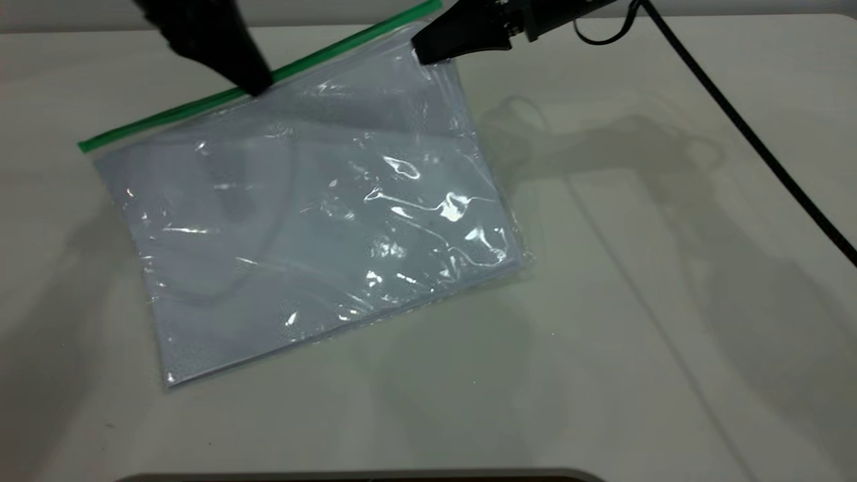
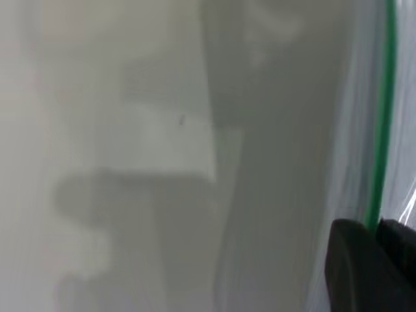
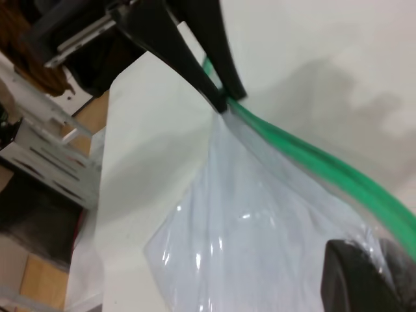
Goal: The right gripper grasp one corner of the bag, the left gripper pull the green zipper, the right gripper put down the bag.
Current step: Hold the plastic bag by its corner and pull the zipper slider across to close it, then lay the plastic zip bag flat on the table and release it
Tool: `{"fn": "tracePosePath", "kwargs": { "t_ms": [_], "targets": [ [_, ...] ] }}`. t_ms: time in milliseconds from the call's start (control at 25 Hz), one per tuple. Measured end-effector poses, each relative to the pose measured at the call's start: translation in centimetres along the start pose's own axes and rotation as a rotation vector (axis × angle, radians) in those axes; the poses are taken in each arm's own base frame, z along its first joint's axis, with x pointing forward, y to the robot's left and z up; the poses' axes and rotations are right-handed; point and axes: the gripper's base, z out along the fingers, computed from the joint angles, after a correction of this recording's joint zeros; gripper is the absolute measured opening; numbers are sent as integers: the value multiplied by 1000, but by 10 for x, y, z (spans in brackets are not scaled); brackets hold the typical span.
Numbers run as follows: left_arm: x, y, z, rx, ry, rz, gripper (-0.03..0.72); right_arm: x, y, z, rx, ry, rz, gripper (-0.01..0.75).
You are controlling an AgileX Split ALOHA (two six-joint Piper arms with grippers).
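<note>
Bag (image 1: 301, 227) on white table (image 1: 669, 335), far right corner lifted; right gripper (image 1: 423, 55) pinched on that corner; left gripper (image 1: 258, 86) clamped on green zipper (image 1: 174, 114) mid-strip

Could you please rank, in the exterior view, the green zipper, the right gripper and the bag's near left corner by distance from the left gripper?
From the left gripper:
1. Green zipper: the gripper tip is on it, along the bag's far edge.
2. Right gripper: to the right, at the bag's far right corner.
3. Near left corner: at the bag's opposite end, lying on the table.
</note>
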Motion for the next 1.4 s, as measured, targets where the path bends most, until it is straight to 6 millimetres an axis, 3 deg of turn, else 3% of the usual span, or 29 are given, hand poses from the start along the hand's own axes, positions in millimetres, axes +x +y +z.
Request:
{"fn": "tracePosePath", "kwargs": {
  "t_ms": [480, 1080, 1280, 1400],
  "targets": [
    [50, 24, -27, -26, -7, -224, 53, 2, -17, -20, 106, -33, 59, 32],
    [55, 26, -29, -35, 11, -289, 59, 12, -36, -43, 244, 0, 161, 45],
    [55, 26, -30, -40, 4, -299, 131, 15, -40, -46, 280, 29, 155, 142],
    [54, 27, -30, -38, -17, -315, 274, 18, -46, -55, 323, 33, 155, 284]
  ]
}}
